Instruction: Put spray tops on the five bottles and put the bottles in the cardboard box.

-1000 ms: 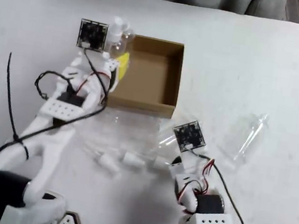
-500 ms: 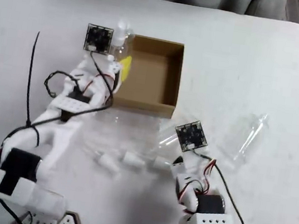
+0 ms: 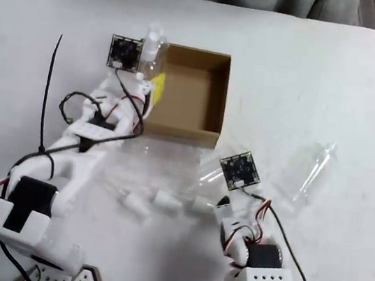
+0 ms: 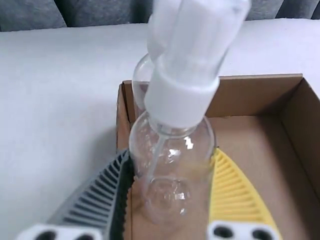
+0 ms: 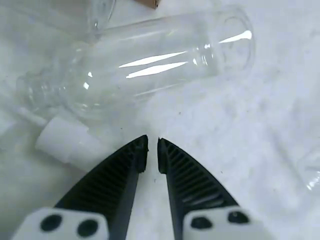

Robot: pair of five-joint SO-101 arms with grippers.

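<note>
Left pincer (image 4: 170, 160) clamped on capped bottle (image 4: 170, 200) at cardboard box (image 4: 250, 100) edge | right pincer (image 5: 152, 152) together

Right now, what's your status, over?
Left gripper shut on capped bottle, above box edge. Right gripper shut, holding nothing, near loose bottle on table.

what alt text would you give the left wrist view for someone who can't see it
The left gripper holds a clear bottle with a white spray top between its grey and yellow fingers. The bottle hangs by one corner of an open cardboard box, which sits on a white table.
</note>
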